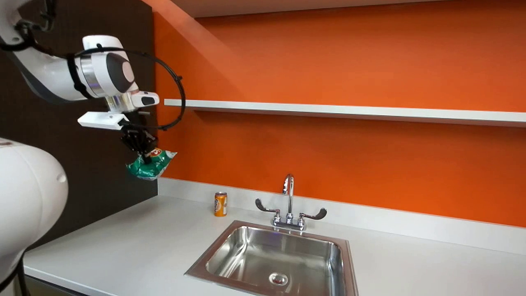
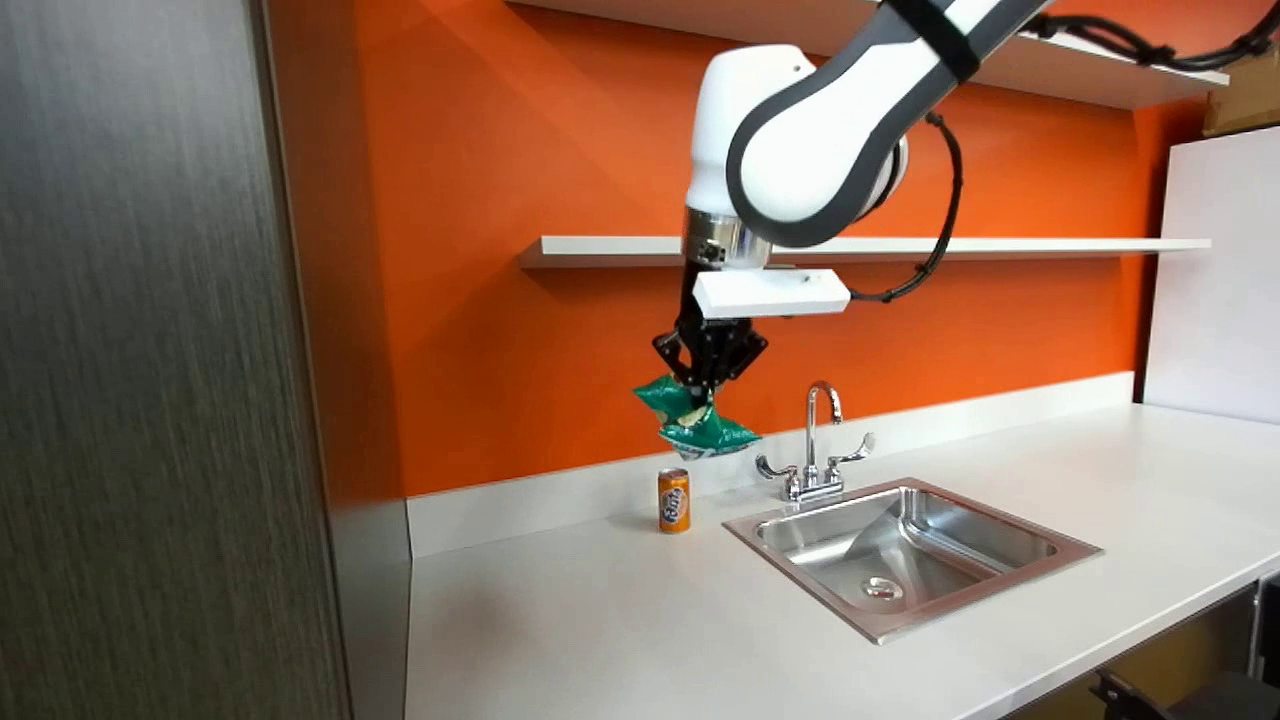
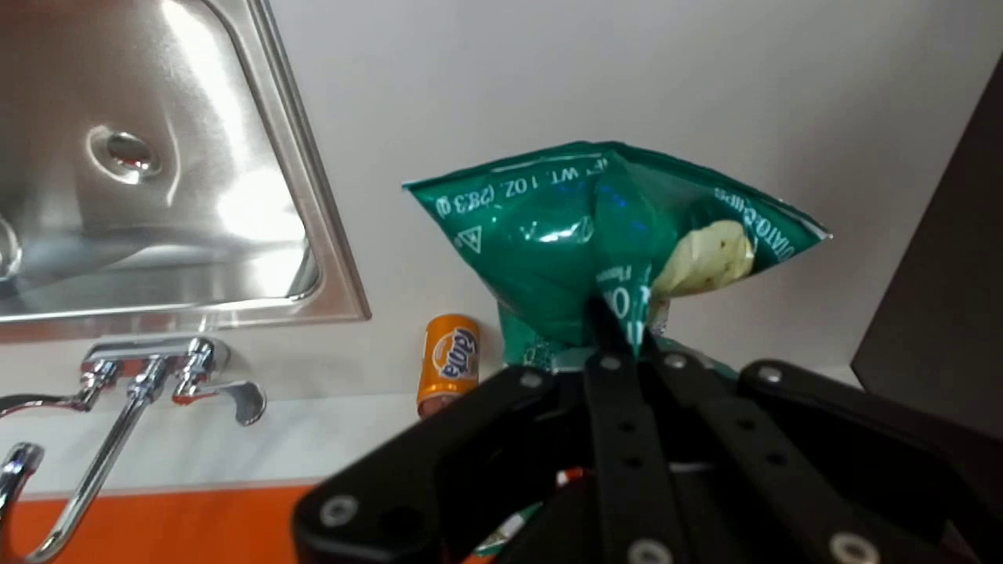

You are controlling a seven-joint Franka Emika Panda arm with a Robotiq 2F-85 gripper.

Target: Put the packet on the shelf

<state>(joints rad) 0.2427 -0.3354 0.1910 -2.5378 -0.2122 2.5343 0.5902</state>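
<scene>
The green packet (image 1: 161, 163) is a crinkled potato chip bag, pinched at its middle and folded around the fingertips. It also shows in an exterior view (image 2: 715, 434) and in the wrist view (image 3: 533, 227). My gripper (image 1: 146, 158) is shut on it and points down, holding it in the air above the countertop. The gripper also shows in an exterior view (image 2: 702, 396) and in the wrist view (image 3: 627, 329). The long thin white shelf (image 1: 328, 109) runs along the orange wall, also in an exterior view (image 2: 1020, 246). The packet hangs lower than the shelf. The shelf's top surface is hidden.
An orange can (image 1: 220, 204) stands on the pale countertop (image 1: 123, 242) near the wall. A steel sink (image 2: 890, 560) with a faucet (image 1: 289, 201) is beside it. A dark panel (image 2: 180, 400) closes one side. A higher shelf (image 2: 1120, 75) hangs above.
</scene>
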